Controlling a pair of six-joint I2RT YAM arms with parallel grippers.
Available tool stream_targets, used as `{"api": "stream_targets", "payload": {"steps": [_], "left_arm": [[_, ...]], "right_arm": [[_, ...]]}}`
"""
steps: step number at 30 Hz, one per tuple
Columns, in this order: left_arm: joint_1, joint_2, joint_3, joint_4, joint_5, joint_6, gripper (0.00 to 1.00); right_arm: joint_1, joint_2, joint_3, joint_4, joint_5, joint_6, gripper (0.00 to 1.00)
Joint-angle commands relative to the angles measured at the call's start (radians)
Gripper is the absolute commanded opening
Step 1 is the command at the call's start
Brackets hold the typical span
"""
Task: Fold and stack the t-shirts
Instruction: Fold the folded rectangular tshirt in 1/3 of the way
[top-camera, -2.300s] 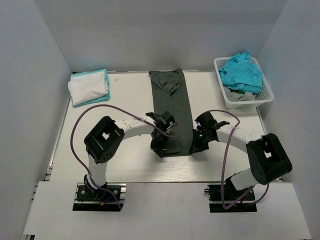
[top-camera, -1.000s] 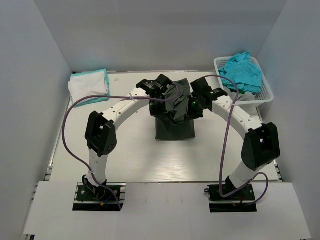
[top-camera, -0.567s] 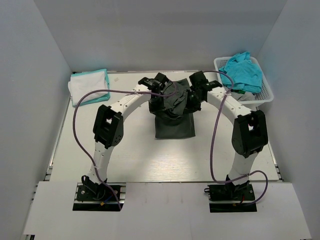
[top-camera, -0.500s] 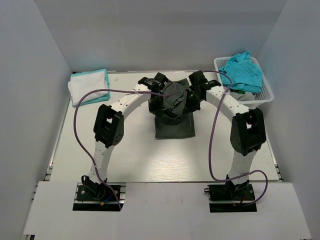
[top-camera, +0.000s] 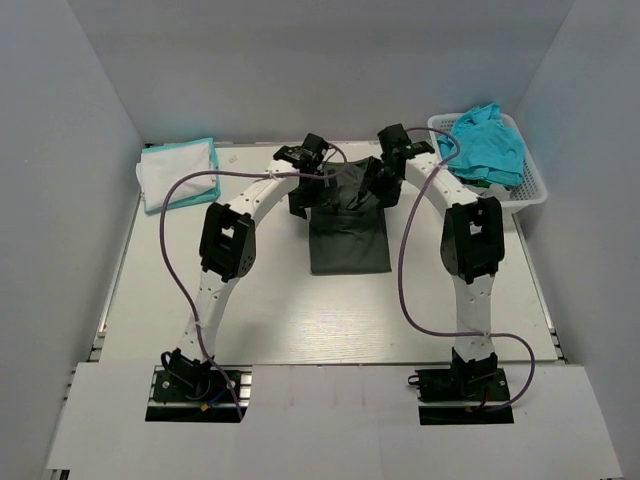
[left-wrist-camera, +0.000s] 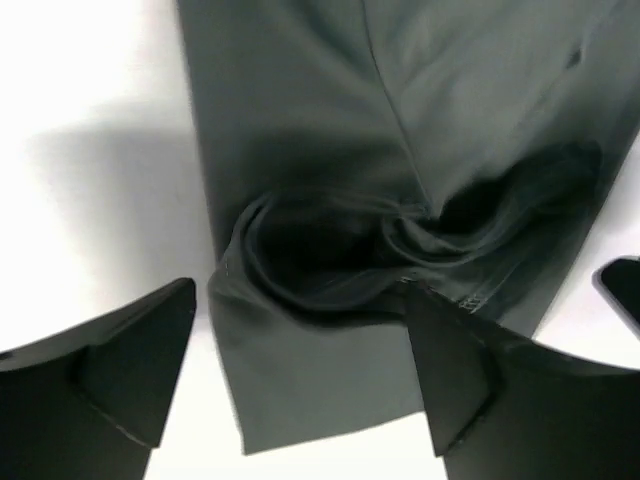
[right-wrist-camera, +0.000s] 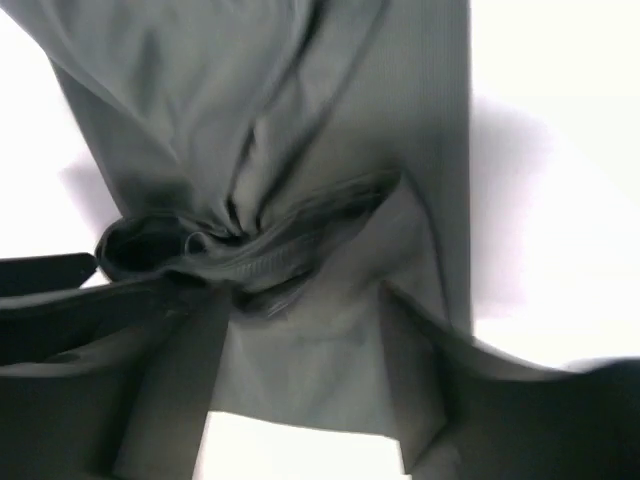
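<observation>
Charcoal t-shirt: lies centre-far on the tabletop as a narrow rectangle running away from my bases, with its near hem flat and square.

Far end: a rumpled ridge of slack cloth sits directly under both my wrists. I judge it to be the landing line of a crosswise fold, not yet smoothed.

Left jaws: spread wide, hanging over the ridge with a finger to either side, gripping nothing.

Right jaws: parted, though less widely, over the same ridge from the other side. Cloth shows in the gap, but I see no pinch on it.

Finished stack: white over turquoise, at the far left corner and well apart from the charcoal piece. That is the likely destination.

Basket: at the far right, holding a turquoise shirt still unfolded. My right forearm passes just beside its near-left corner.

Open room: bare tabletop on the near side and along the whole left flank toward the stack. The back wall stands close behind my wrists, so withdrawal is best made upward or toward me.
</observation>
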Motion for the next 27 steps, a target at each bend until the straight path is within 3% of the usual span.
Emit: {"api": "stream_targets", "payload": {"steps": [1, 2, 3, 7, 11, 18, 23, 27], "left_arm": [[0.043, -0.033, 0.056, 0.008, 0.009, 0.003, 1.0], [0.057, -0.06, 0.056, 0.008, 0.009, 0.015, 1.0], [0.057, -0.076, 0.041, 0.008, -0.001, 0.015, 1.0], [0.068, -0.172, -0.075, 0.041, -0.001, 0.033, 1.0], [0.068, -0.25, -0.213, 0.041, 0.06, 0.053, 1.0], [-0.002, -0.457, -0.646, 0.139, 0.095, 0.072, 1.0], [-0.035, -0.54, -0.835, 0.229, 0.147, 0.061, 1.0], [-0.062, -0.54, -0.859, 0.293, 0.147, 0.039, 1.0]], "right_arm": [[-0.022, 0.013, 0.134, -0.012, -0.01, 0.017, 0.7], [-0.024, -0.005, 0.132, 0.006, -0.016, 0.006, 0.89], [-0.024, -0.016, 0.117, 0.025, -0.021, -0.006, 0.9], [-0.015, -0.132, -0.018, 0.115, -0.068, -0.054, 0.9], [-0.013, -0.255, -0.278, 0.203, -0.194, -0.092, 0.9], [-0.029, -0.467, -0.654, 0.226, -0.105, -0.051, 0.9], [-0.029, -0.49, -0.771, 0.25, -0.102, -0.037, 0.9], [-0.03, -0.482, -0.819, 0.312, -0.096, -0.032, 0.9]]}}
